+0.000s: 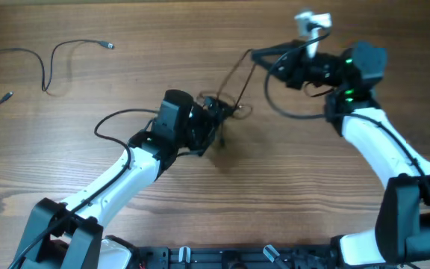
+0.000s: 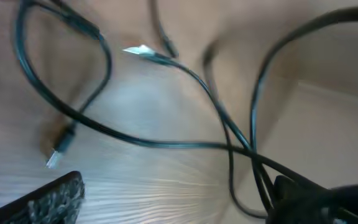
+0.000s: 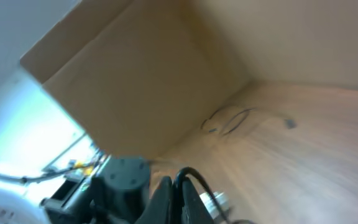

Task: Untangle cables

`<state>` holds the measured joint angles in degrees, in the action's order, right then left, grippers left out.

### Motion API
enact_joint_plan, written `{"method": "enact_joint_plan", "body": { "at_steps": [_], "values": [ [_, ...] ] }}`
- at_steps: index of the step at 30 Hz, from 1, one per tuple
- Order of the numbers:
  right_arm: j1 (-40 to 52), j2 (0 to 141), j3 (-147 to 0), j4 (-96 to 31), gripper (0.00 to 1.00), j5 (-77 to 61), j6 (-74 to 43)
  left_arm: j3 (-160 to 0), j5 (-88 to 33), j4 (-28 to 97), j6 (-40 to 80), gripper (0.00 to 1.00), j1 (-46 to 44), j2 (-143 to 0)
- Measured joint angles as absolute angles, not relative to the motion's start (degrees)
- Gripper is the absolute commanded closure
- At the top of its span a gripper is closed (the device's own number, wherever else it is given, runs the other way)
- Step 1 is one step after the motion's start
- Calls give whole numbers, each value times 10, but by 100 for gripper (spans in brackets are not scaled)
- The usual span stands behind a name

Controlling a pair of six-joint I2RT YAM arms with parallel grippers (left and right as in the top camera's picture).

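The left gripper (image 1: 216,119) stands wide open and grips nothing, low over the table (image 1: 290,187) at the centre of the overhead view. Its wrist view suggests why. One finger (image 2: 55,199) sits at 7 o'clock, the other side is a dark shape at 5 o'clock, and the cables (image 2: 185,145) cross in the gap between. Closing here would likely catch a strand near the crossing. A plug (image 2: 53,158) hangs free above the wood just beside the finger.

The knot (image 1: 226,107) sits at the left fingertips. From it, strands (image 1: 245,78) rise toward 1 o'clock to the right gripper (image 1: 256,54), which is clamped shut. As far as the overhead shows, it holds them lifted. That pull seems meant to stretch the knot open and steady it so the left can pick a loop. The right wrist view is too blurred to confirm the grip.

Well apart at 10 o'clock a loose cable (image 1: 49,69) lies alone, apparently already freed.
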<state>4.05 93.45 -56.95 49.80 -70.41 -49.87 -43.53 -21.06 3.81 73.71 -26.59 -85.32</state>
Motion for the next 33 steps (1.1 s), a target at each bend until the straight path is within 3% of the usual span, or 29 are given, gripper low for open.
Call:
{"method": "enact_joint_plan", "body": {
  "at_steps": [10,15,16,22,24,27,33],
  "values": [
    [-122,934,-576,327,95,-594,-447,-441,-196,141,725,6,-271,-853],
    [-254,924,-597,303,95,-412,-404,-411,-156,205,725,8,-266,-868],
    [-267,922,-598,299,92,-399,-402,-411,-152,205,725,11,-266,-868],
    [-277,920,-602,225,75,-376,-383,-410,-160,138,725,82,-259,-868],
    [-267,920,-602,209,73,-381,-376,-411,-168,98,728,91,-253,-868],
    [-243,920,-602,195,69,-397,-371,-419,-176,89,716,96,-237,-867],
    [-169,919,-605,131,41,-475,-339,-489,-176,88,658,96,-232,-820]
  ]
}}
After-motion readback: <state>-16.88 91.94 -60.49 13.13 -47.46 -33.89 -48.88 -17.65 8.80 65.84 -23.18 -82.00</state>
